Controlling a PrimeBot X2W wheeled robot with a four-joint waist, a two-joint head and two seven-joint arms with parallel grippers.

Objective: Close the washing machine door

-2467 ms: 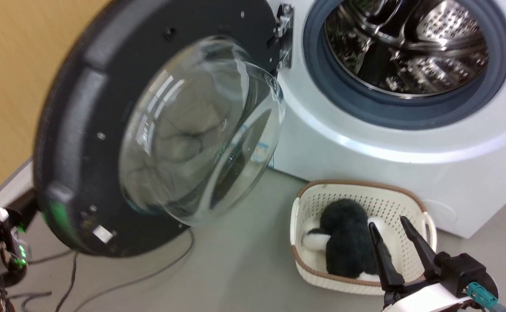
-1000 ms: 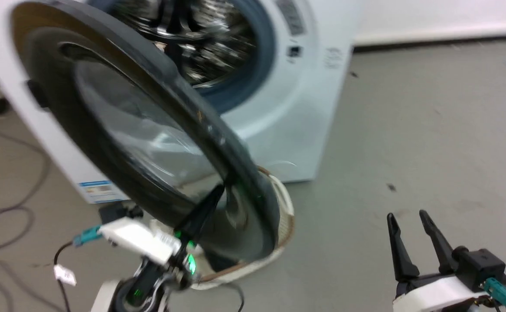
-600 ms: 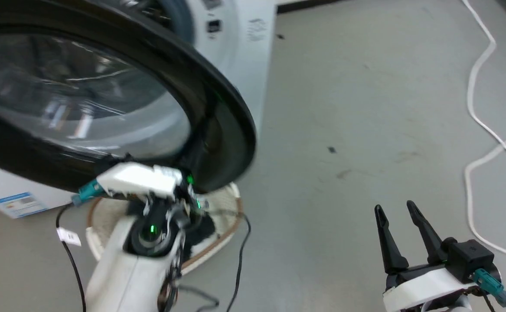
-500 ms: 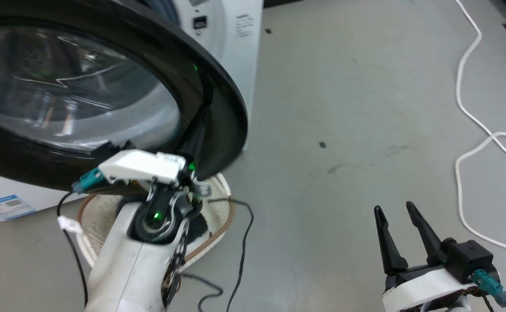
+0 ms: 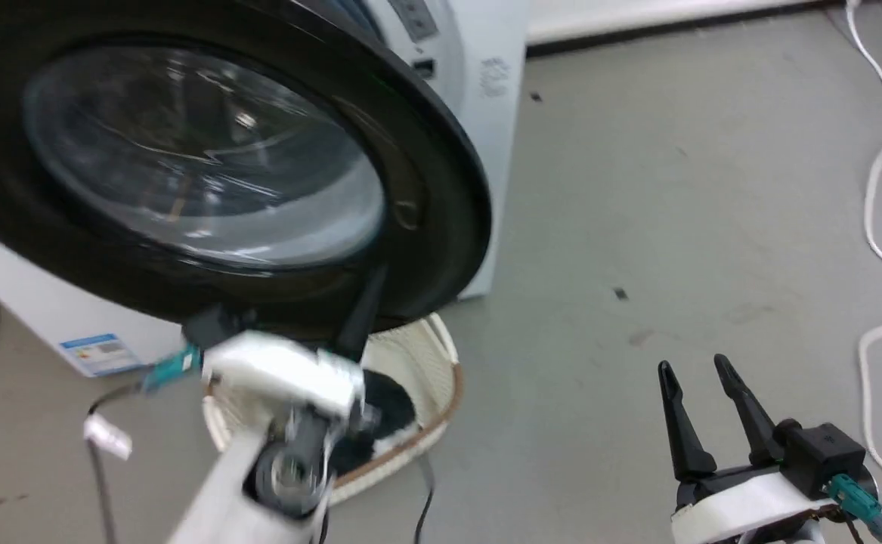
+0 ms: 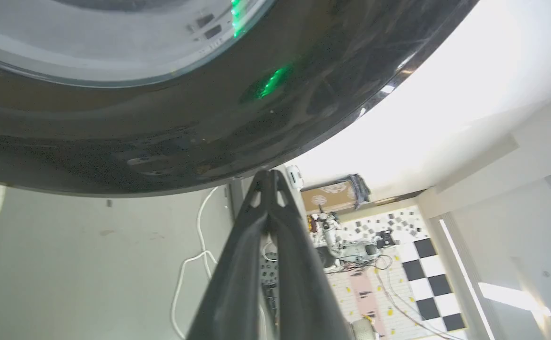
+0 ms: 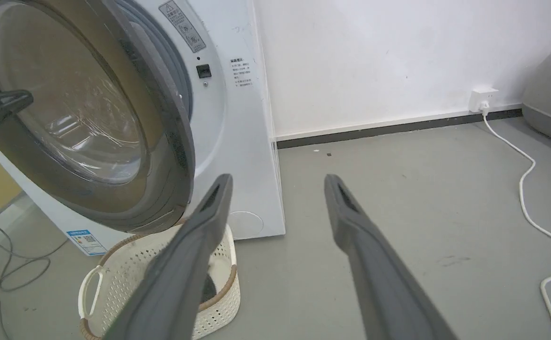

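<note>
The washing machine door (image 5: 206, 151), a black disc with a clear glass bowl, stands ajar, swung close to the front of the white washing machine (image 5: 486, 83). My left gripper (image 5: 376, 276) is shut with nothing in it. Its tip is drawing back from the glossy outer face near the lower rim, and in the left wrist view the joined fingers (image 6: 268, 189) only overlap the door's edge. My right gripper (image 5: 691, 368) hangs open over the bare floor, right of the machine. The right wrist view shows the door (image 7: 91, 118) at a narrow angle to the washing machine (image 7: 242, 118).
A cream perforated basket (image 5: 441, 363) holding something dark and furry sits on the floor under the door. A white cable (image 5: 871, 227) runs along the floor at right to a wall socket (image 7: 483, 92). Grey cables (image 7: 11, 274) lie at left.
The door has swung from wide open to nearly against the machine, with my left gripper having pushed its outer face. The head camera has turned. My right gripper stays open.
</note>
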